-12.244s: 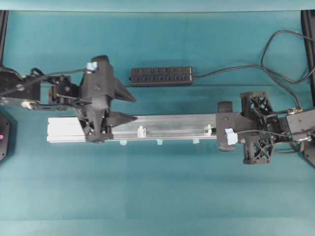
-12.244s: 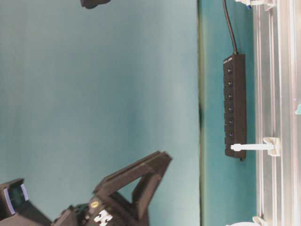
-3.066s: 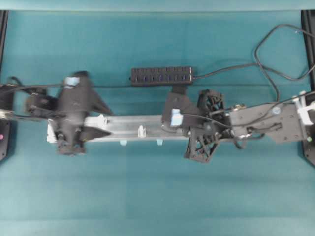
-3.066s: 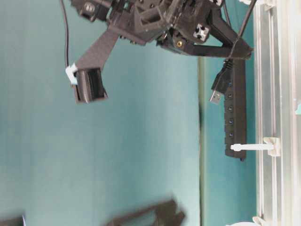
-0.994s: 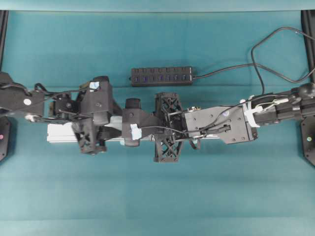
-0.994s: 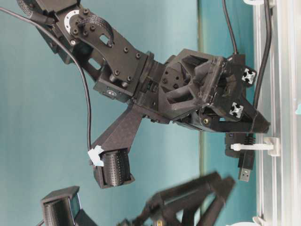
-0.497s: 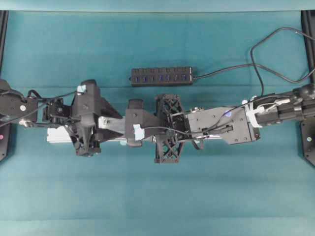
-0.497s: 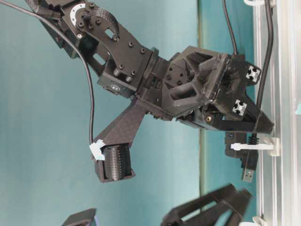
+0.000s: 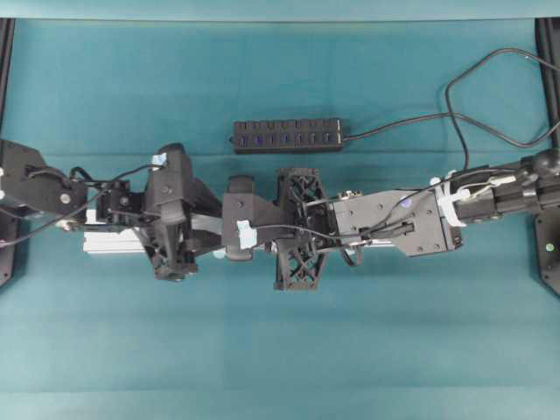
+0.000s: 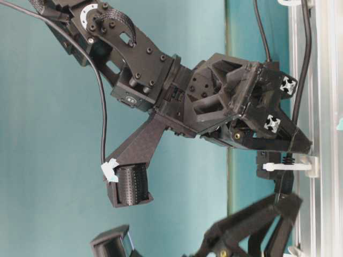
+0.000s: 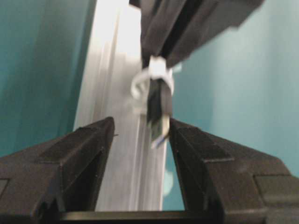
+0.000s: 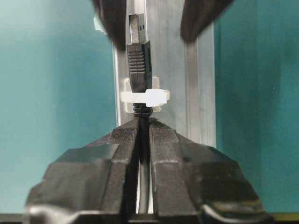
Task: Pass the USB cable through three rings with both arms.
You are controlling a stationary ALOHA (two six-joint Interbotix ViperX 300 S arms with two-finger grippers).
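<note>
My right gripper (image 12: 140, 123) is shut on the USB cable just behind its black plug (image 12: 138, 60). The plug pokes through a white ring (image 12: 154, 97) on the silver rail (image 12: 173, 70), silver tip forward. In the left wrist view my left gripper (image 11: 141, 126) is open, with the plug (image 11: 159, 119) hanging between its fingers close to the right one, apart from both. The ring (image 11: 152, 77) sits just behind it. In the table-level view the cable (image 10: 305, 48) runs along the rail to the right gripper (image 10: 304, 144); the left gripper (image 10: 284, 206) covers the plug below the ring (image 10: 289, 167).
A black multi-port hub bar (image 9: 287, 136) lies behind the rail, its cable (image 9: 490, 87) looping toward the right edge. The rail's left end (image 9: 109, 241) shows beside the left arm. Both arms meet over the rail in the middle; teal cloth covers the table.
My left gripper has come down toward the rail, and its open fingers now straddle the plug. The right gripper has stayed shut on the cable, moving left along the rail.
</note>
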